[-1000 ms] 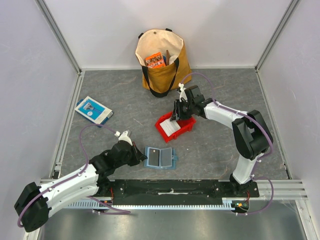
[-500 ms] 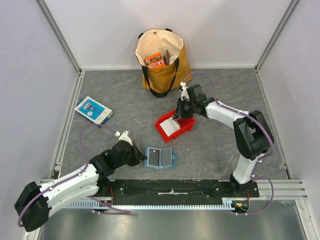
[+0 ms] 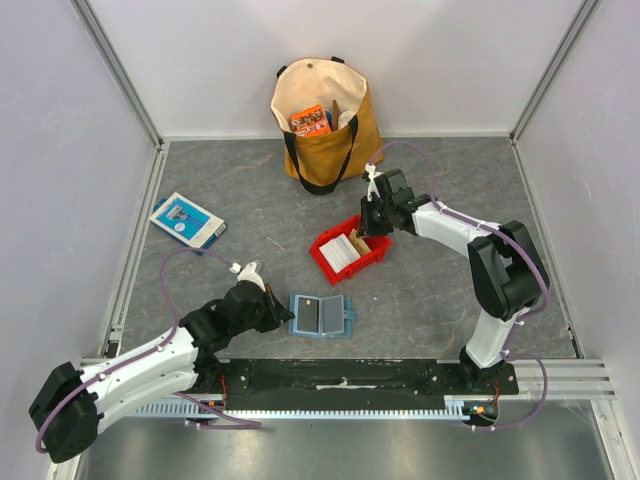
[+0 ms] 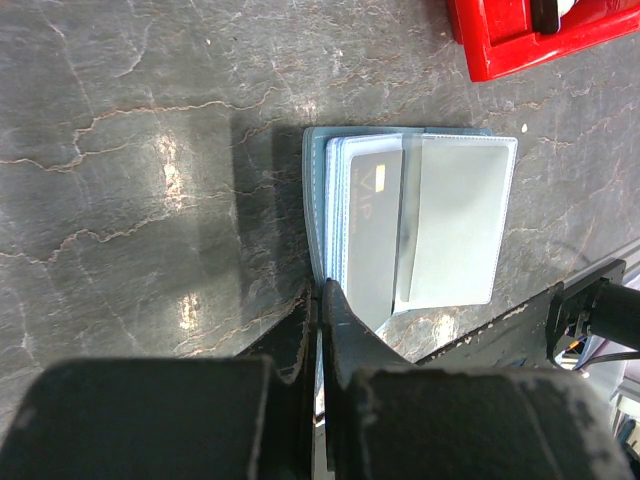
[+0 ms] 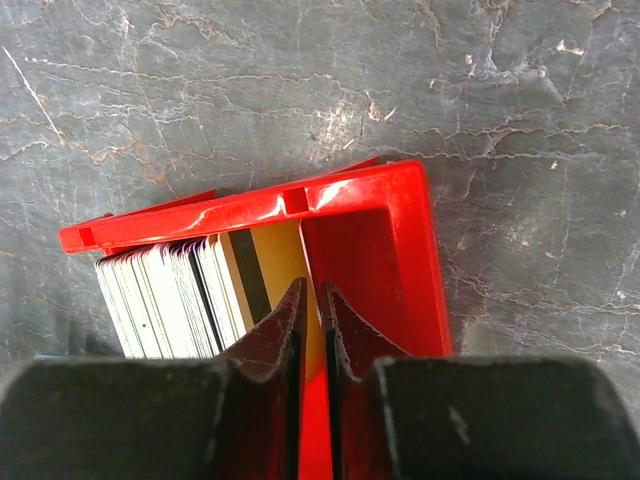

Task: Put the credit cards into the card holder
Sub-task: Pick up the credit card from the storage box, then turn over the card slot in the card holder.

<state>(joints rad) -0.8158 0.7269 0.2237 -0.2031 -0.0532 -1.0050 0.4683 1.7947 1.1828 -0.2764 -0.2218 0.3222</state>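
The teal card holder (image 3: 320, 315) (image 4: 440, 220) lies open on the table, with a grey card in one clear pocket. My left gripper (image 3: 282, 312) (image 4: 320, 290) is shut on the holder's left edge, and the cover runs in between the fingers. The credit cards (image 3: 338, 255) (image 5: 170, 290) stand in a row in the red bin (image 3: 377, 257) (image 5: 250, 215). My right gripper (image 3: 364, 232) (image 5: 312, 290) reaches into the bin's right end. It is shut on the end card, a tan one (image 5: 275, 260) with a dark stripe.
A tan tote bag (image 3: 322, 120) with packets inside stands at the back. A blue-and-white flat box (image 3: 187, 220) lies at the left. The red bin's corner (image 4: 520, 50) shows beyond the holder in the left wrist view. Walls enclose the table on three sides.
The right gripper's jaws have narrowed onto the tan card and the wrist has shifted slightly right and back. The tan card now leans apart from the row. The left arm has not moved.
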